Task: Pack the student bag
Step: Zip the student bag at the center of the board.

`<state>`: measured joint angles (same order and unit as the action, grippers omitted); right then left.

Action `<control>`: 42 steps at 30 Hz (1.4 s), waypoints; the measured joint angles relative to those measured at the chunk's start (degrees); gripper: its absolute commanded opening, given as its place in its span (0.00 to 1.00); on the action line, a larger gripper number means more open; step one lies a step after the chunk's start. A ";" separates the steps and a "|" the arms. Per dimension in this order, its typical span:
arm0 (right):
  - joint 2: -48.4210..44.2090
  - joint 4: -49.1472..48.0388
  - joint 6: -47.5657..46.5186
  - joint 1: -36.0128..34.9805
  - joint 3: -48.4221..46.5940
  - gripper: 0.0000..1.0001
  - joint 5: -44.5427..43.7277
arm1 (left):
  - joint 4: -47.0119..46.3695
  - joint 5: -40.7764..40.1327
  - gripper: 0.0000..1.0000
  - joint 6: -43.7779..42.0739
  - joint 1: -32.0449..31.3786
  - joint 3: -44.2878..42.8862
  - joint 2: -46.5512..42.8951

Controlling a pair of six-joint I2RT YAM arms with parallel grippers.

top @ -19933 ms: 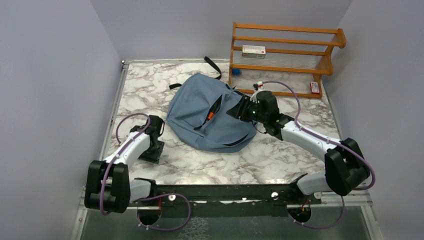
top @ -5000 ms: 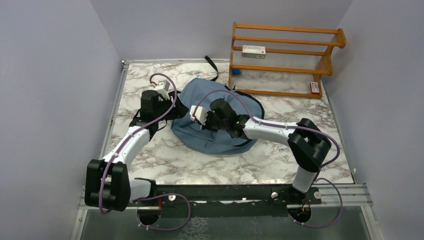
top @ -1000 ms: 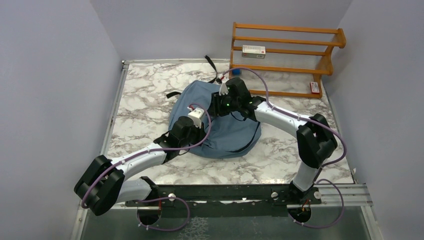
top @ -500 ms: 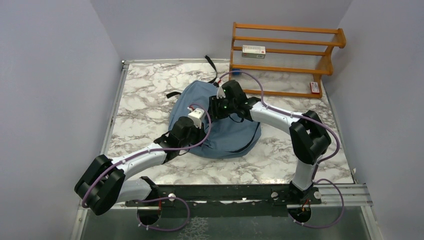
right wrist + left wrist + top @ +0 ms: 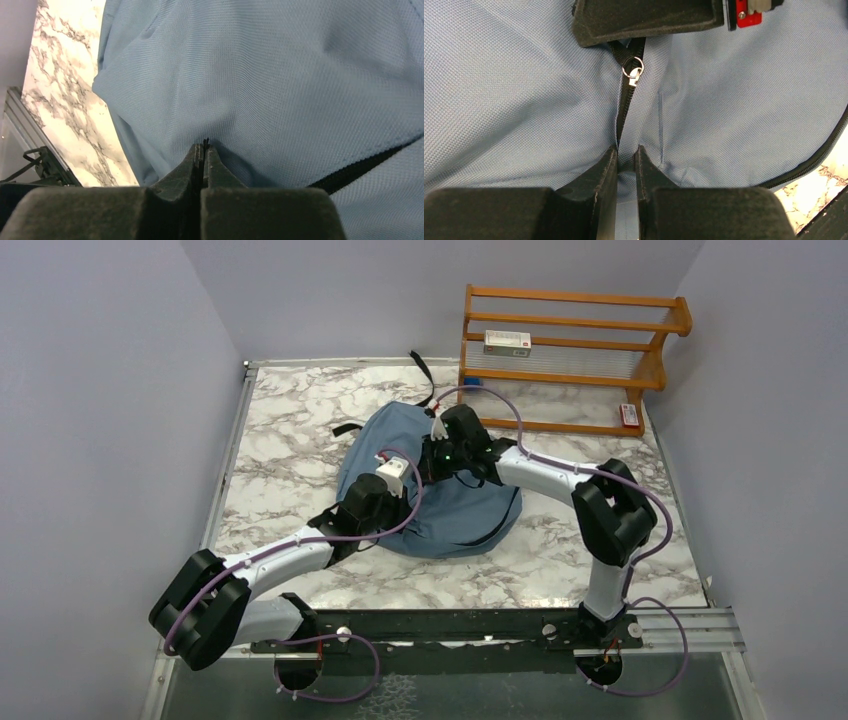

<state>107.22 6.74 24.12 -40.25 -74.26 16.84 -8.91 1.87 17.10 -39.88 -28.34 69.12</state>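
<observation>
The student bag point(image 5: 470, 502), a dusty-blue backpack, lies flat in the middle of the table. My left gripper point(image 5: 398, 486) is at its near-left part, shut on a fold of the blue fabric point(image 5: 626, 152) at the near end of a dark zipper point(image 5: 623, 112). The zipper's silver slider point(image 5: 632, 73) sits just ahead. My right gripper point(image 5: 430, 460) comes from the far side and is shut on the thin black zipper pull point(image 5: 205, 144), right above the slider. It also shows in the left wrist view point(image 5: 644, 17). The bag's contents are hidden.
A wooden rack point(image 5: 570, 360) stands at the back right with a white box point(image 5: 507, 340) on a shelf and a small red-and-white item point(image 5: 629, 415) at its foot. A black strap point(image 5: 425, 370) trails behind the bag. A second zipper point(image 5: 824, 155) runs along the bag's edge.
Over the last second my right gripper has crept left along the bag's top. The left arm has stayed put. The pocket that gaped open earlier now looks closed.
</observation>
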 measured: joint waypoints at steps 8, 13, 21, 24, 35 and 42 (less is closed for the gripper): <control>-5.51 -8.76 1.27 -0.15 7.96 0.01 -3.04 | 0.00 0.00 0.00 0.00 0.00 0.00 0.00; -8.50 -13.27 1.88 -0.44 11.02 0.00 -5.51 | -0.22 0.00 0.00 0.00 0.00 0.00 0.00; -9.53 -14.82 1.68 -0.85 12.28 0.00 -10.08 | -0.48 -0.02 0.00 0.00 0.00 0.00 0.00; -9.55 -14.93 1.25 -0.90 12.28 0.00 -12.00 | -0.50 -0.02 0.00 0.00 0.00 0.00 0.00; -9.33 -17.51 -2.62 0.66 11.58 0.01 -18.14 | -0.52 -0.42 0.00 0.28 0.00 0.00 -0.26; -7.48 -19.41 -4.94 3.34 9.57 0.00 -20.31 | -0.68 -0.76 0.00 0.92 -0.02 0.39 -0.90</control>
<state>99.74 -12.67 19.18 -36.91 -64.69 -3.46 -9.58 1.10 18.02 -39.90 -27.94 68.23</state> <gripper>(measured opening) 0.013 0.155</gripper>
